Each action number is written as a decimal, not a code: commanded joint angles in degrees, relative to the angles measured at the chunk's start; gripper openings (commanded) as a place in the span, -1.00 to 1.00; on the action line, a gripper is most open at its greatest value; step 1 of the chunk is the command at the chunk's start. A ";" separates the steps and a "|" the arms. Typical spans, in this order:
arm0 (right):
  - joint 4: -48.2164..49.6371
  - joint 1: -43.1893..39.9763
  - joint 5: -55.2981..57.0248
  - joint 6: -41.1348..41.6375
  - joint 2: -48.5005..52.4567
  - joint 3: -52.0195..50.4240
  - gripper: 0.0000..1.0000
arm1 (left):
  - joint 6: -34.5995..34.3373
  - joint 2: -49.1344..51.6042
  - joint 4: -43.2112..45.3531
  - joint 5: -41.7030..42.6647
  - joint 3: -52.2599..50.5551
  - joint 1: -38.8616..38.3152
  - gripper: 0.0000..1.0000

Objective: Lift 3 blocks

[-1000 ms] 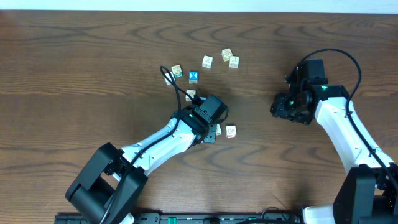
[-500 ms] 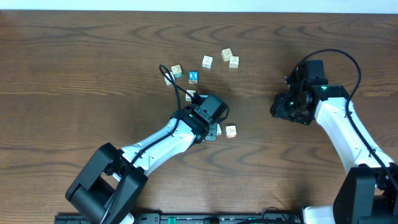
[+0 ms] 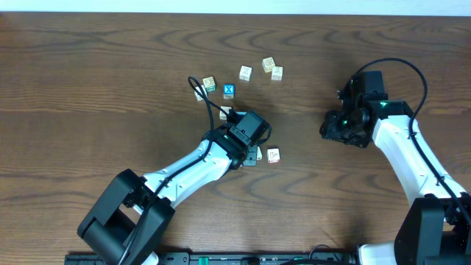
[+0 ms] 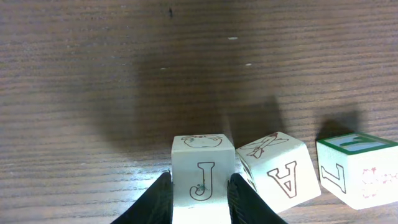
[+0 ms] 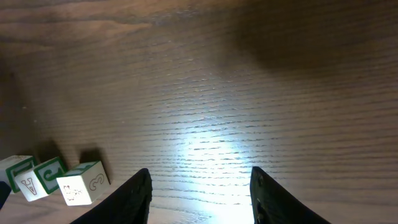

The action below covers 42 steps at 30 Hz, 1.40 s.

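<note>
- Left wrist view: the left tool (image 4: 202,208) straddles the J block (image 4: 203,163), pinching its two side faces; the block sits centred on the worktop (image 4: 124,74).
- The A block (image 4: 278,177) lies just beside it, to the right.
- The right tool (image 5: 199,199) is spread, empty and well apart.

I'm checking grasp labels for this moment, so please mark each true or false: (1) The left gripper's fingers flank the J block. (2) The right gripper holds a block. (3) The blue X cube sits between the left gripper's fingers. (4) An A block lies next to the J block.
1. True. The left gripper has a finger against each side of the J block.
2. False. The right gripper is open over bare table.
3. False. The blue X cube lies on the table, apart from that gripper.
4. True. The A block lies just beside the J block.
</note>
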 commanded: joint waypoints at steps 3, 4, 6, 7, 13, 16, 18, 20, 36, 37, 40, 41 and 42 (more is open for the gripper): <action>0.00 -0.26 0.35 -0.74 0.00 -0.42 -0.03 | -1.22 -0.72 -1.51 -0.20 1.16 -0.04 -0.42; 0.00 -0.26 0.35 -0.74 0.00 -0.42 -0.04 | -1.20 -0.72 -1.68 -0.07 1.16 -0.04 -0.42; 0.00 -0.26 0.35 -0.74 0.00 -0.42 -0.03 | -1.22 -0.72 -2.08 -0.07 1.16 -0.04 -0.46; 0.00 -0.26 0.35 -0.74 0.00 -0.42 -0.03 | -1.25 -0.72 -2.16 -0.07 1.16 -0.11 -0.46; 0.02 -0.26 0.37 -0.74 0.00 -0.42 -0.03 | -1.36 -0.72 -2.29 -0.07 1.16 -1.11 -0.46; 0.04 -0.26 0.37 -0.74 0.00 -0.42 -0.03 | -1.38 -0.72 -2.29 -0.07 1.16 -1.75 -0.46; 0.04 -0.26 0.37 -0.74 0.00 -0.42 -0.02 | -1.36 -0.72 -2.29 -0.07 1.16 -2.01 -0.46; 0.02 -0.26 0.39 -0.74 0.00 -0.42 -0.02 | -1.36 -0.72 -2.29 -0.07 1.16 -2.01 -0.45; 0.04 -0.26 1.05 -0.74 0.00 -0.48 0.01 | -1.31 -2.73 -2.27 -3.67 1.22 -1.84 -0.12; 0.20 -0.26 1.22 -0.74 0.00 -0.63 0.01 | -1.09 -4.70 -2.27 -5.22 1.27 -1.84 -0.12; 1.27 -0.26 1.20 -0.72 0.00 -1.75 0.04 | -0.72 -9.03 -2.25 -7.32 1.27 -1.84 -0.05; 1.79 -0.26 1.18 -0.72 0.00 -2.38 0.03 | -0.68 -10.86 -2.32 -8.17 1.27 -1.84 0.00; 2.19 -0.26 1.18 -0.72 0.00 -3.04 -0.01 | -0.68 -12.50 -2.45 -9.20 1.27 -1.84 0.02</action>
